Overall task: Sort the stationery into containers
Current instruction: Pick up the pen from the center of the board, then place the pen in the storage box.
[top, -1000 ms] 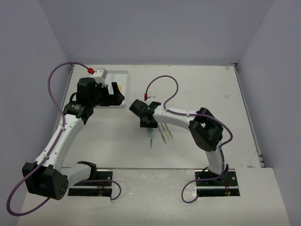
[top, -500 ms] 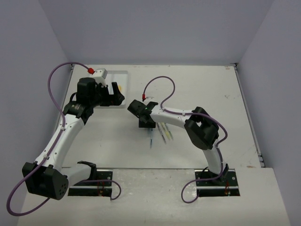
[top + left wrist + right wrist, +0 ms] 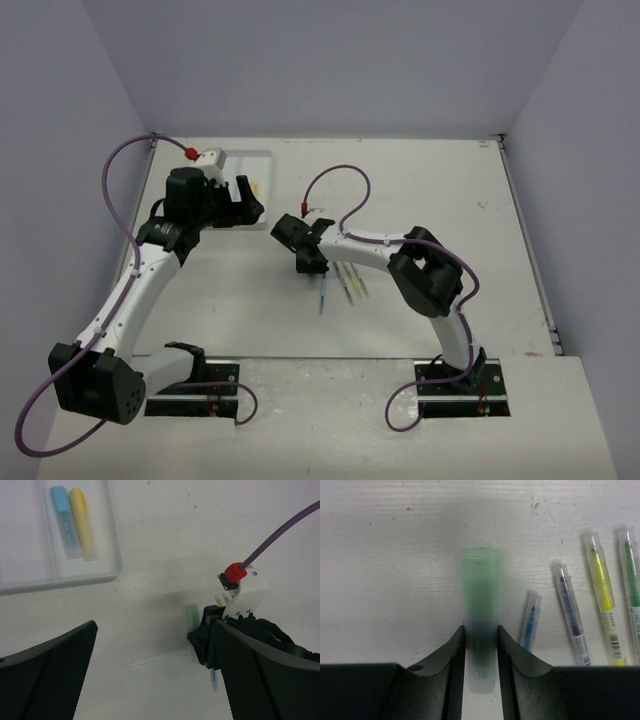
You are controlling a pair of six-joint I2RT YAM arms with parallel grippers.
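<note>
My right gripper (image 3: 481, 630) is shut on the clear lower half of a short green highlighter (image 3: 481, 580), at table level. It shows in the top view (image 3: 308, 262) at mid-table. To its right lie several thin pens: a short blue one (image 3: 531, 620), a dark blue one (image 3: 571, 615), a yellow one (image 3: 603, 595) and a green one (image 3: 632, 580). The white divided tray (image 3: 65, 577) holds a blue highlighter (image 3: 65, 522) and a yellow highlighter (image 3: 82, 525) side by side in one compartment. My left gripper (image 3: 155, 680) is open and empty, above the table between the tray and the right gripper. The pink-capped tube is out of view.
The tray (image 3: 255, 160) sits at the far left of the table, partly behind my left arm. A purple cable (image 3: 340, 180) loops over the right wrist. The pens (image 3: 345, 283) lie just right of the right gripper.
My right gripper has shifted a little to the left and down toward the table. The left arm has hardly moved.
</note>
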